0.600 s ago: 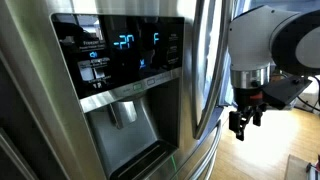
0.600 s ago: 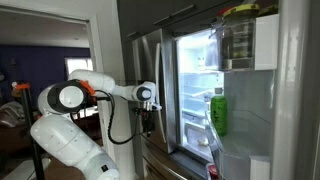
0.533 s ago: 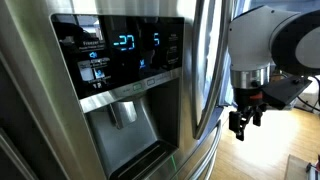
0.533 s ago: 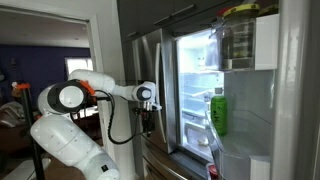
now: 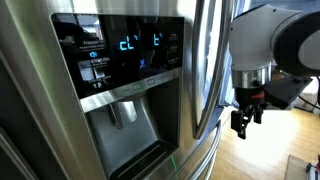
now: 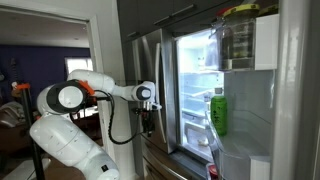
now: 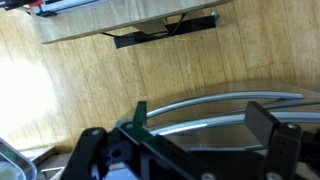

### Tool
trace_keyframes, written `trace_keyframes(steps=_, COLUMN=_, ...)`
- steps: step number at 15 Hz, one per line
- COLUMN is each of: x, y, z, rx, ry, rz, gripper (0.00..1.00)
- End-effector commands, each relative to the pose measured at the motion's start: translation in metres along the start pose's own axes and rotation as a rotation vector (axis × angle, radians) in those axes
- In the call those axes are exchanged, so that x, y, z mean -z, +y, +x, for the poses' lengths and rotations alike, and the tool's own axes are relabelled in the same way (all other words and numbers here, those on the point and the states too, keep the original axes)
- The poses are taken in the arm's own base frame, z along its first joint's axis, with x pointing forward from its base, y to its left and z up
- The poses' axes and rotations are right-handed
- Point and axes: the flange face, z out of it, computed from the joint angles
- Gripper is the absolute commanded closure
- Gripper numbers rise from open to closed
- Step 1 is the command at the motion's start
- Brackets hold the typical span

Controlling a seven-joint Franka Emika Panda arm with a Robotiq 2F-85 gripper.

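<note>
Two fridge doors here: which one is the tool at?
The shut stainless-steel door with the dispenser panel: the tool hangs by its vertical handle. The other door is swung wide open, showing its white inner shelves.

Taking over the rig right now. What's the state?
Claw: open, empty, fingers pointing down.
Where: beside the handle of the dispenser door, apparently not touching it. The wrist view shows the lower drawers' handles lying past the spread fingers, over wood floor.
Doors: dispenser door shut. Other door swung open, interior lit, green bottle in view there.
Done: claw brought up near the handle.
Left: handle not yet gripped.
</note>
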Motion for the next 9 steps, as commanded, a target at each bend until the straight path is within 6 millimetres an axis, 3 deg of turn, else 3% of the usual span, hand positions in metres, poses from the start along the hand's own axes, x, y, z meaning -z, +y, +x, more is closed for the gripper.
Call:
trace_keyframes(steps=1, x=0.002, y=0.035, z=-0.020, rx=0.050, ry=0.007, rz=-0.121, gripper=0.00)
trace_keyframes(steps=5, x=0.015, y=0.081, z=-0.024, rx=0.139, ry=0.075, rz=-0.223, gripper=0.00)
trace_keyframes(steps=9, x=0.042, y=0.111, z=-0.006, rx=0.162, ry=0.215, rz=-0.161, gripper=0.00)
